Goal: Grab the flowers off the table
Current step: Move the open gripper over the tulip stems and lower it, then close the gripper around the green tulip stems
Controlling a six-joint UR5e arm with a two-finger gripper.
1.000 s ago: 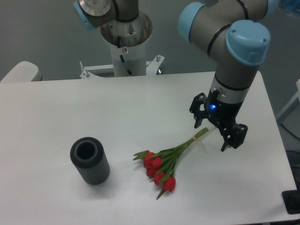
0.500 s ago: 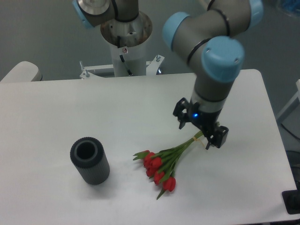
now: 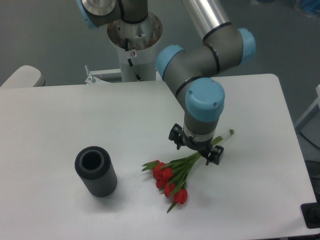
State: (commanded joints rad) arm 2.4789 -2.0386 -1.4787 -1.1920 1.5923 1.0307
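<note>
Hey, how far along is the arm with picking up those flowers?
Done: the tool is positioned over the stems of the flowers, its fingers open on either side of them. In hand: nothing yet; the bunch lies flat on the table, red buds pointing toward the camera. Left: close on the stems and lift. The grey vase stands untouched.

Arm bent low, wrist vertical, end effector point(image 3: 195, 148) downward with fingers spread apart

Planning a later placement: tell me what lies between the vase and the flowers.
Nothing: in the camera view, only bare white table separates the dark grey vase from the flowers. The gripper sits over the stems, on the bunch's far side.
</note>
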